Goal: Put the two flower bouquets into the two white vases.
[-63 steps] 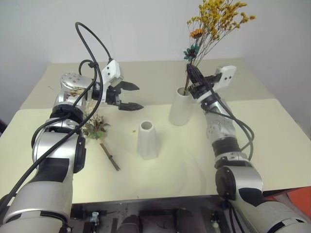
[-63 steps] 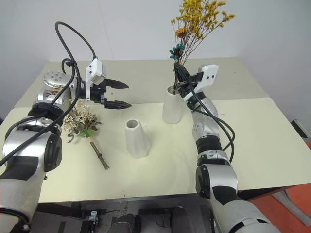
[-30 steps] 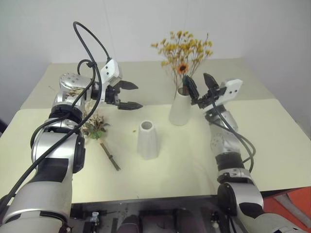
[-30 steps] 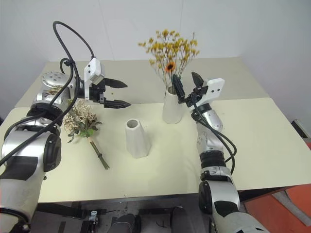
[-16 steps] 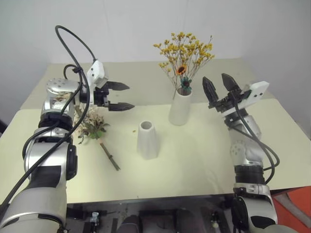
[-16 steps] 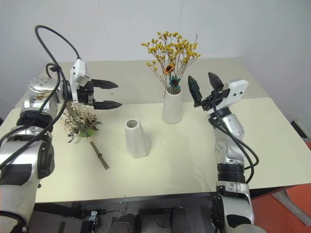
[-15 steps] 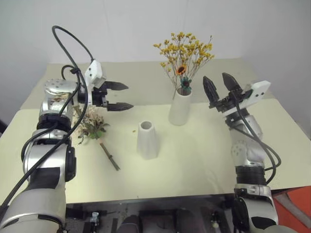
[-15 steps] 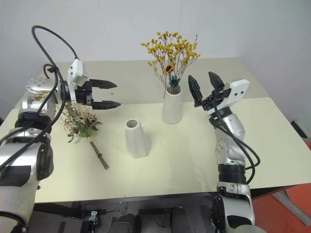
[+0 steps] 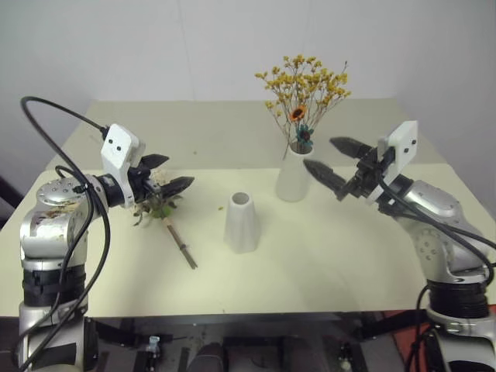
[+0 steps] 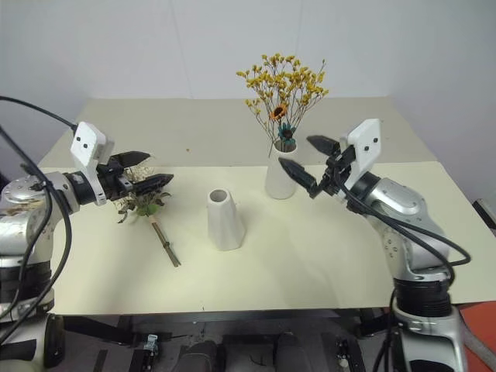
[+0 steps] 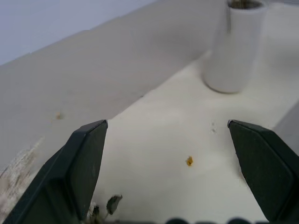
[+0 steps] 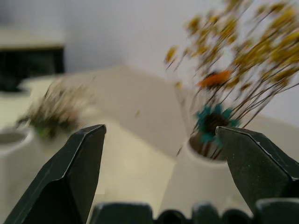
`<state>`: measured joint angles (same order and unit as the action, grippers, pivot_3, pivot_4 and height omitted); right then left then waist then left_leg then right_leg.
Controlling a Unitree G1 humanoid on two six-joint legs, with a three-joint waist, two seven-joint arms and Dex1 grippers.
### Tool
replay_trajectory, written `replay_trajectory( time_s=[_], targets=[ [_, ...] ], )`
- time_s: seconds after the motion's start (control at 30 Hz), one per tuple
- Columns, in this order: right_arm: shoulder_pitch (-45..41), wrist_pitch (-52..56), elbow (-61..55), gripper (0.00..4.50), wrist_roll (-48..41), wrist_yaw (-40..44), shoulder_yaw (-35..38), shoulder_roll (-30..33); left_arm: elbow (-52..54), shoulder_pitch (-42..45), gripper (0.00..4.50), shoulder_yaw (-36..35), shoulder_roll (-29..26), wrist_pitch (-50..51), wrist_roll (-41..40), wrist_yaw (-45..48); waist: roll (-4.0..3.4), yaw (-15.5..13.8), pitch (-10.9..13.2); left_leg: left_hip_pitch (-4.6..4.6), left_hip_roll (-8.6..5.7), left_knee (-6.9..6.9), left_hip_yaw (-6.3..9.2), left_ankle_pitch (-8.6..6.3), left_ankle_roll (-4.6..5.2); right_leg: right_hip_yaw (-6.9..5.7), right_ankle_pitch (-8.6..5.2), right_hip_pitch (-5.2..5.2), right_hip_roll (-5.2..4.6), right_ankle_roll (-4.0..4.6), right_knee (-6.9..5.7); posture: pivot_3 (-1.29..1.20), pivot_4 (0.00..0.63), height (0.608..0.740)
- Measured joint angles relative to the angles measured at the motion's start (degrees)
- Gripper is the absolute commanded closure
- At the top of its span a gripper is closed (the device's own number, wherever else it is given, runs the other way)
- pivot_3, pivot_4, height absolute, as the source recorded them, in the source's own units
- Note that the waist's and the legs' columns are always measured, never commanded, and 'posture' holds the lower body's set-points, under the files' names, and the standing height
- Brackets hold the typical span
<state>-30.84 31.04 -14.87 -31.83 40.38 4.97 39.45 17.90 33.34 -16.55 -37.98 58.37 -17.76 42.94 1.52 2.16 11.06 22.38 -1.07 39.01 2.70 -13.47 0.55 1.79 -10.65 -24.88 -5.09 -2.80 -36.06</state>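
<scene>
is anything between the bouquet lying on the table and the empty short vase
Nothing visible: bare table separates the lying bouquet from the short vase. The open left gripper hangs above the blossoms.

A pale yellow bench (image 9: 325, 256) is seen, made of two tops pushed together, with a line between them. Small crumbs (image 11: 189, 161) are scattered on it. A white wall (image 9: 194, 46) is seen behind it.
</scene>
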Motion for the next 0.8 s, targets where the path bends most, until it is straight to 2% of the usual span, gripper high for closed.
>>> replay_trajectory(
  time_s=[0.2, 0.27, 0.3, 0.5, 0.8],
  targets=[
    [-0.2, 3.6, -2.2, 0.04, -3.2, 11.6, -0.5, 7.8, 8.9, 4.7, 0.00, -0.3, 2.7, 25.0, 2.4, -15.8, 0.07, 0.3, 0.0, -0.41, 0.04, -0.02, 0.02, 0.00, -0.01, 0.00, -0.03, 0.48, 0.09, -0.04, 0.14, 0.00, 0.150, 0.740],
    [-0.9, 4.5, -2.2, 0.04, -3.5, 13.8, -1.1, 9.2, 10.0, 6.0, 0.00, -0.4, 3.9, 30.4, 3.5, -19.4, 0.07, 0.4, 0.0, -0.55, 0.04, -0.04, 0.00, -0.01, -0.01, 0.01, -0.03, 0.60, 0.08, -0.05, 0.18, 0.00, 0.150, 0.740],
    [-2.2, 5.5, -2.1, 0.04, -3.6, 15.5, -1.8, 10.3, 10.0, 6.6, 0.00, -1.1, 6.3, 32.6, 4.5, -22.7, 0.07, 0.4, 0.0, -0.61, 0.03, -0.05, -0.02, -0.01, -0.01, 0.02, -0.03, 0.63, 0.05, -0.06, 0.19, 0.00, 0.150, 0.740],
    [-7.4, 8.1, -0.8, 0.04, -4.3, 19.0, -2.3, 11.9, 6.9, 6.7, 0.00, -1.8, 12.1, 33.8, 6.4, -34.2, 0.14, 0.3, 0.1, -0.56, 0.04, -0.08, 0.03, 0.00, -0.04, 0.00, -0.03, 0.61, 0.06, -0.04, 0.22, 0.00, 0.150, 0.740],
    [-10.6, 8.4, -0.4, 0.04, -4.2, 22.7, -4.7, 11.9, -0.2, 11.8, 0.00, -8.4, 23.3, 33.8, 7.7, -49.1, 0.17, -0.4, 0.1, -0.34, -0.11, -0.10, 0.02, -0.01, -0.09, 0.00, 0.01, 0.54, -0.12, -0.08, 0.43, 0.00, 0.150, 0.740]
  ],
)
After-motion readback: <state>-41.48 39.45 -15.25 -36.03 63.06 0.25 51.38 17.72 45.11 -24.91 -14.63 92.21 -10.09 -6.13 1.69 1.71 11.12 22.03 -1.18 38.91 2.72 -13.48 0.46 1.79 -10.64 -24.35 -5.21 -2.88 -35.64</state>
